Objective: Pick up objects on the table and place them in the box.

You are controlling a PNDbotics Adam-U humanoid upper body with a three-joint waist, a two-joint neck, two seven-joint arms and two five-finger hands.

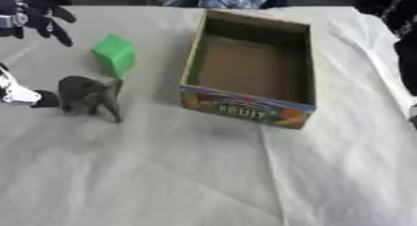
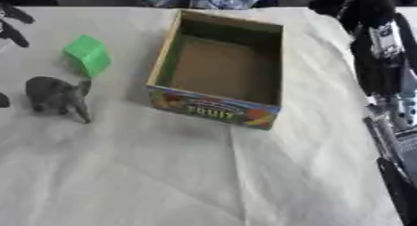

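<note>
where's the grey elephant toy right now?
The grey elephant toy stands on the white tablecloth at the robot's left, just in front of the green block and left of the open box.

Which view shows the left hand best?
Left eye view: the left hand shows at the upper left corner, dark fingers spread left of the green block. Right eye view catches only its fingertips at the left edge.

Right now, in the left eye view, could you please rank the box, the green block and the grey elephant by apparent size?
1. Box, clearly largest.
2. Elephant.
3. Block, though it sits farther back and looks near the elephant's size, so that order is unsure.
</note>
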